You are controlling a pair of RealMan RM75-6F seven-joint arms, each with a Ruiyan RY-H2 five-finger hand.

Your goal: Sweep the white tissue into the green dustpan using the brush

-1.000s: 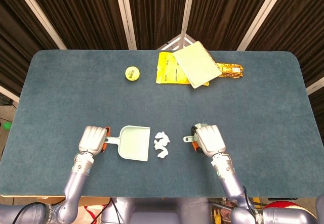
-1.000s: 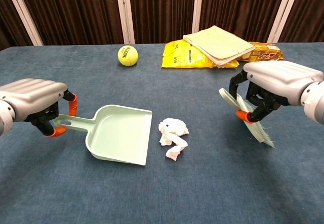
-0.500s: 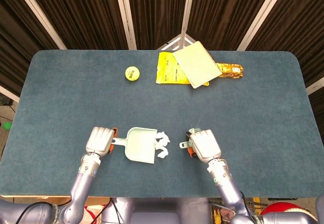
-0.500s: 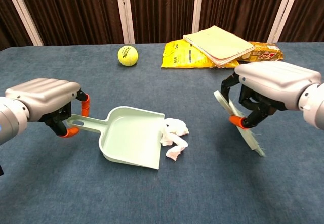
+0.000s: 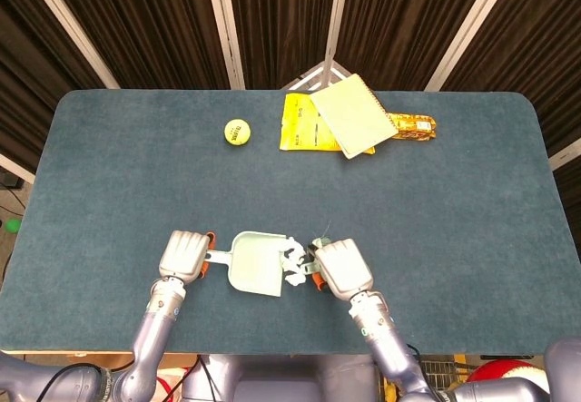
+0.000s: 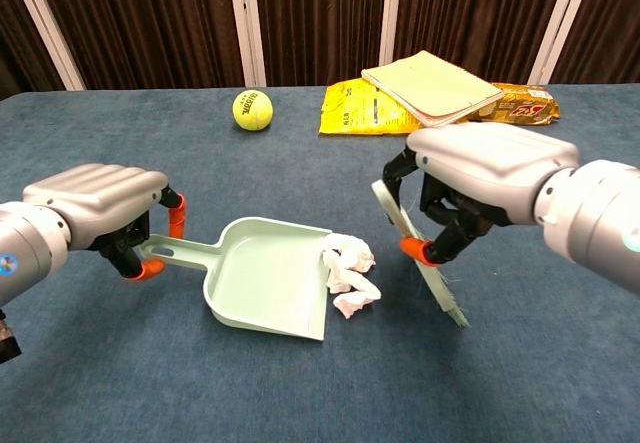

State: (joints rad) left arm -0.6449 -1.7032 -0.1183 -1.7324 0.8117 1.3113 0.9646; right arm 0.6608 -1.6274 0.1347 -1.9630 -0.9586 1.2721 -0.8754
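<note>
The green dustpan (image 6: 268, 279) (image 5: 255, 262) lies flat near the table's front, its mouth facing right. My left hand (image 6: 100, 206) (image 5: 185, 256) grips its handle at the left. The crumpled white tissue (image 6: 349, 273) (image 5: 295, 263) sits at the pan's open lip, partly over the edge. My right hand (image 6: 478, 171) (image 5: 339, 269) holds the brush (image 6: 421, 258) tilted, bristles down on the cloth just right of the tissue. In the head view the right hand covers most of the brush.
A yellow tennis ball (image 6: 252, 109) (image 5: 237, 132) lies at the back left. A yellow packet (image 6: 362, 111), a pale green notebook (image 6: 430, 85) on top of it and an orange snack bag (image 6: 522, 103) sit at the back right. The blue table's front edge (image 5: 272, 351) is close behind my hands.
Both hands moved toward each other. The dustpan slid right until its lip met the tissue. The brush came left and now stands close beside the tissue.
</note>
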